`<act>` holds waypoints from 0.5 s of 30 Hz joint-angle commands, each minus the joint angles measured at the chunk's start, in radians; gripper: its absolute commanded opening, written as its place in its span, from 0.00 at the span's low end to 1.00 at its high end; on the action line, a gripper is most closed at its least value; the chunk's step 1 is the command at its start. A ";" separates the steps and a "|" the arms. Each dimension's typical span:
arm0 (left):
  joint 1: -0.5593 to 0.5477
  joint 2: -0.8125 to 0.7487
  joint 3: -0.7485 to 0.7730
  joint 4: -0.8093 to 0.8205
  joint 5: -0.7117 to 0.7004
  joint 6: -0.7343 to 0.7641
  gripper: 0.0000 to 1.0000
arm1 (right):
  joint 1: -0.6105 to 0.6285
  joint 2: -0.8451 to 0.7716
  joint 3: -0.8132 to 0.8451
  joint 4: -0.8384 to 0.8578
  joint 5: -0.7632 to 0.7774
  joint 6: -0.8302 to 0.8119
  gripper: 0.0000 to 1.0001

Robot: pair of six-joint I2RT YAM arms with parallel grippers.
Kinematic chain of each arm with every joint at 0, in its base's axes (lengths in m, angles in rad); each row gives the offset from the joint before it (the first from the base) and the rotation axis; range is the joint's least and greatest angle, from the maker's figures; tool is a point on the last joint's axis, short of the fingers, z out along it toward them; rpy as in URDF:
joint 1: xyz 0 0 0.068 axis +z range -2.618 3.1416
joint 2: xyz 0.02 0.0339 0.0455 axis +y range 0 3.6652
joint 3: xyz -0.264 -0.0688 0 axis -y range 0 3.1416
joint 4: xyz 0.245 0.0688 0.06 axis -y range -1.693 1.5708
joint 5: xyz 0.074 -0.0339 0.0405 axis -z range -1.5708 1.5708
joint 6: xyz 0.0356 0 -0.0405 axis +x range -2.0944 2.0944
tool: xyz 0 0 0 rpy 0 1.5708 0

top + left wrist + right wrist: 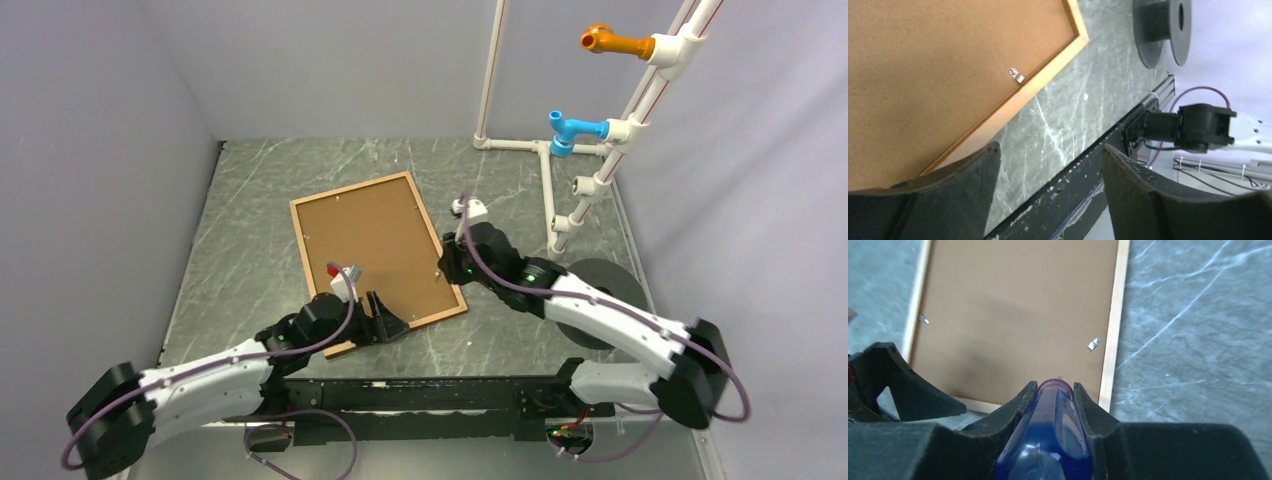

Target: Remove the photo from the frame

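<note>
The frame (pixel 349 188) lies face down in the middle of the desk (pixel 520 345), skewed to its edges; the photo (pixel 372 245) sits in it, showing only its plain brown back. The left fingers (pixel 979 167) stand wide apart with nothing between them, over the frame's short side nearest the desk's near edge; the right fingers (pixel 1013 412) clamp a translucent blue tool handle (pixel 1050 425) beside the frame's right long side
</note>
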 commanded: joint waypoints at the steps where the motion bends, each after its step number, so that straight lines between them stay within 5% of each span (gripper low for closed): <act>1: -0.005 -0.186 0.012 -0.154 0.024 0.081 0.79 | -0.004 -0.197 -0.068 0.017 0.079 0.068 0.00; 5: -0.004 -0.319 0.074 -0.415 0.021 0.162 0.99 | -0.006 -0.287 -0.142 -0.008 0.122 0.094 0.00; 15: -0.003 -0.320 0.255 -0.735 -0.008 0.312 0.99 | -0.007 -0.400 -0.218 -0.079 0.135 0.127 0.00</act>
